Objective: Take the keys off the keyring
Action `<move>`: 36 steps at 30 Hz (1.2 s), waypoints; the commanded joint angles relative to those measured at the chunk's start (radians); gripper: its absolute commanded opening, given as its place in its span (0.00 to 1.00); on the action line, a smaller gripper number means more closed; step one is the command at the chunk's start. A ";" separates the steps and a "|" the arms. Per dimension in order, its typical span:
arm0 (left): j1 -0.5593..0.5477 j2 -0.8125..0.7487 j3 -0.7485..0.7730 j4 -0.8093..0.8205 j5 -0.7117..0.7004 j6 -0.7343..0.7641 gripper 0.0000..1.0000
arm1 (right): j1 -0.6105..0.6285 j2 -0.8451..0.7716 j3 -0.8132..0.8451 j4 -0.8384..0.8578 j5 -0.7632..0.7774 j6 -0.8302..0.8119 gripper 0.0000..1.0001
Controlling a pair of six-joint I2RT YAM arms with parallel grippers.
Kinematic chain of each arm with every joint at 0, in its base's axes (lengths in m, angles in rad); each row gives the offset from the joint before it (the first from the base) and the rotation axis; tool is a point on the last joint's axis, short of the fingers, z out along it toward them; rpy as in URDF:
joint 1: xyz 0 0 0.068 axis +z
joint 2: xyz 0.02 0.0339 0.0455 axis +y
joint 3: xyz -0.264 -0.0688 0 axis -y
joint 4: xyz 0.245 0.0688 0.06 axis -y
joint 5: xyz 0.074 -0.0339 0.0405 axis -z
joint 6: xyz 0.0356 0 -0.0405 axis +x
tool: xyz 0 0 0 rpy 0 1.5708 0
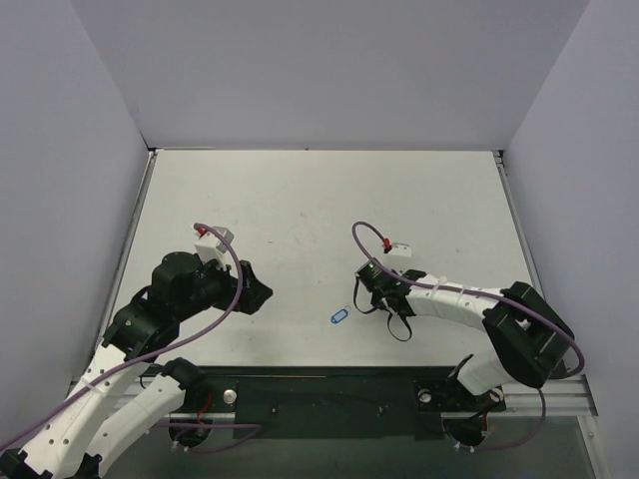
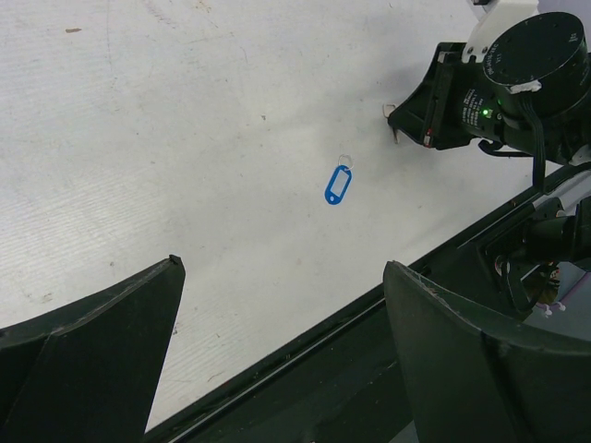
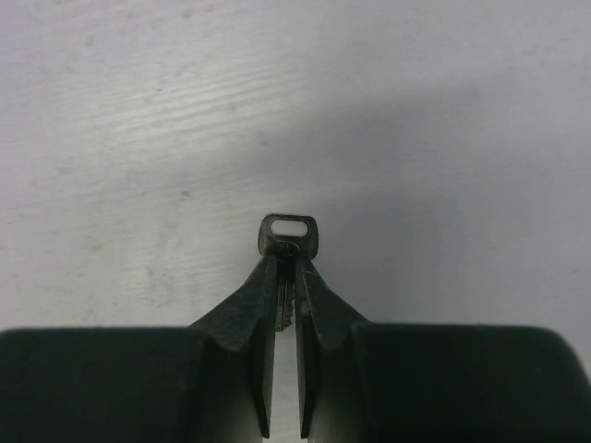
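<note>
1. Small key [image 3: 288, 236] is pinched in the right gripper [image 3: 287, 261], fingers closed tight on the blade; only the head with its oblong slot sticks out past the tips
2. Long axis of the key runs in line with the fingers: head points forward, away from the wrist, and the blade runs back into the grip, mostly hidden
3. It sits low over the white table [image 1: 300, 200]; cannot tell whether it touches
4. The keyring [image 1: 338, 316], a blue oval tag, lies flat on the table between the two grippers, nearer the right one and apart from the key
5. Top view: the tag's long axis is diagonal, near-left to far-right; the thin ring is at the far-right end, on the side of the right gripper
6. The left gripper [image 2: 282, 268] is spread wide and holds nothing, off to the left of the tag; its wrist view shows the tag in the gap between its two fingers
7. Around: a black rail [image 1: 329, 391] runs along the near edge, close below the tag; purple cables [image 1: 238, 274] loop over both wrists; the right wrist body stands just beyond the tag as seen from the left
</note>
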 commanded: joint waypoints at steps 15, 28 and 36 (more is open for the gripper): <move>0.006 -0.001 -0.004 0.041 -0.003 0.007 1.00 | 0.113 -0.241 0.115 -0.471 0.107 0.155 0.39; 0.005 -0.018 -0.004 0.036 -0.016 0.007 1.00 | 0.194 -0.045 0.178 -0.230 -0.050 0.212 0.40; 0.005 -0.022 -0.004 0.036 -0.020 0.005 1.00 | 0.167 0.032 0.135 -0.104 -0.125 0.201 0.36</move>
